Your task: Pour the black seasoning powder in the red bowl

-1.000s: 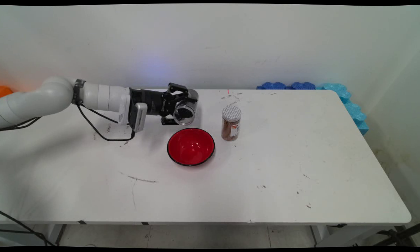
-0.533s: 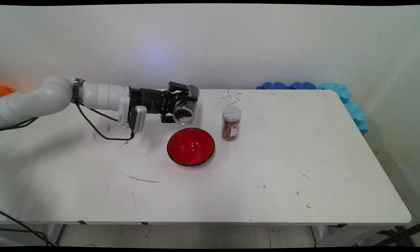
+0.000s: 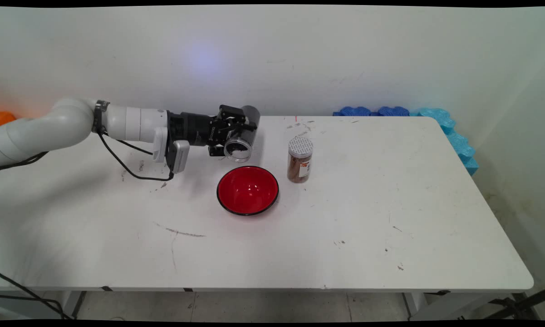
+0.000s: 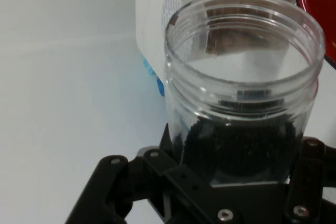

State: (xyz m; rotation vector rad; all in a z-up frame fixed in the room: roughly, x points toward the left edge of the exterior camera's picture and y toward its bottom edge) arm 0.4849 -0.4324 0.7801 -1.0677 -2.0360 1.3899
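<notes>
The white desk (image 3: 390, 218) carries a red bowl (image 3: 247, 190) near its middle, with a lidded jar of brown powder (image 3: 299, 160) just beside it at two o'clock. Above the bowl's twelve o'clock rim, the gripper (image 3: 236, 136) has its fingers clenched around an open clear jar (image 4: 244, 87), tipped sideways, with dark grains inside.
</notes>
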